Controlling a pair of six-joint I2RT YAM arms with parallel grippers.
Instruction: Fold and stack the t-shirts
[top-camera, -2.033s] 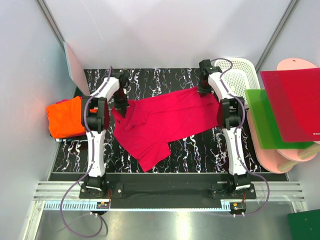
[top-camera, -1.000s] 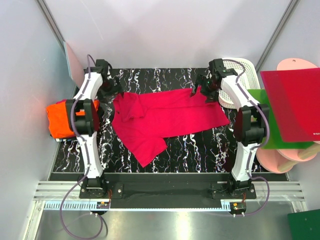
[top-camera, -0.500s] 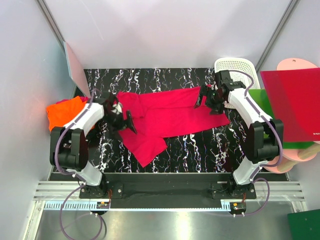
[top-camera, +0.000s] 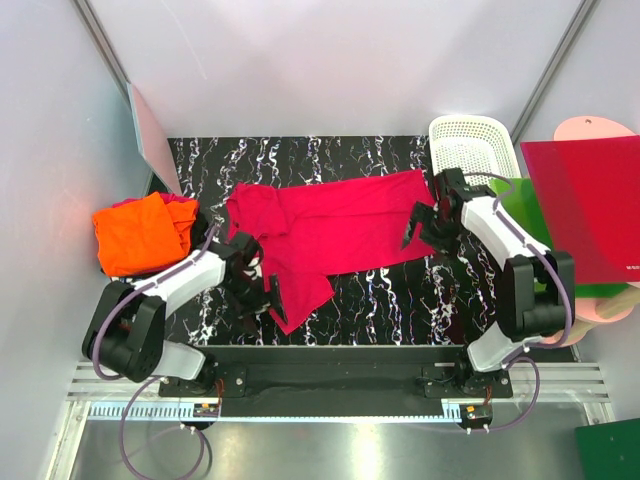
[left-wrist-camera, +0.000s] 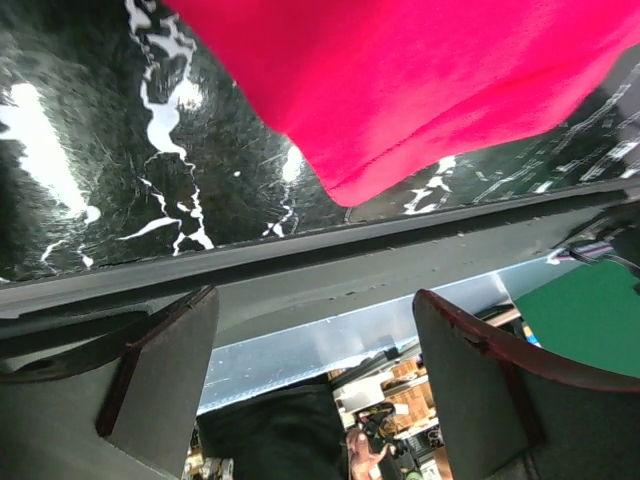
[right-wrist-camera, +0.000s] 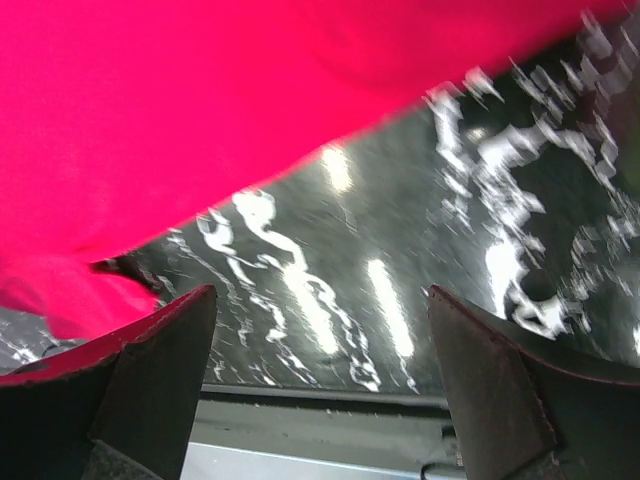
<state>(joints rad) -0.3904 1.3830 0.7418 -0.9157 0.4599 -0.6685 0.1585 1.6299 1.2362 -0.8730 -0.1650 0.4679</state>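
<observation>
A crimson-pink t-shirt (top-camera: 335, 222) lies spread across the black marbled table (top-camera: 400, 300), one flap reaching toward the near edge. An orange t-shirt (top-camera: 140, 230) sits crumpled at the far left. My left gripper (top-camera: 266, 295) hovers at the red shirt's near-left flap, open and holding nothing. In the left wrist view the left gripper (left-wrist-camera: 315, 375) faces the table's front rail, with the red shirt's corner (left-wrist-camera: 400, 90) above its fingertips. My right gripper (top-camera: 425, 237) is at the shirt's right edge, open and empty. The right wrist view shows the right gripper (right-wrist-camera: 320, 385) and the red cloth (right-wrist-camera: 200, 110) beyond it.
A white basket (top-camera: 472, 150) stands at the back right. Beside it lie a green board (top-camera: 518, 198), a red board (top-camera: 590, 205) and pink round boards (top-camera: 580, 315). A pink panel (top-camera: 152, 135) leans at the back left. The metal front rail (left-wrist-camera: 330, 265) runs close below the left gripper.
Both arms have swung from the far side of the shirt toward the near side. The left gripper came down to the near flap; the right slid down the right edge. The shirt lies flatter.
</observation>
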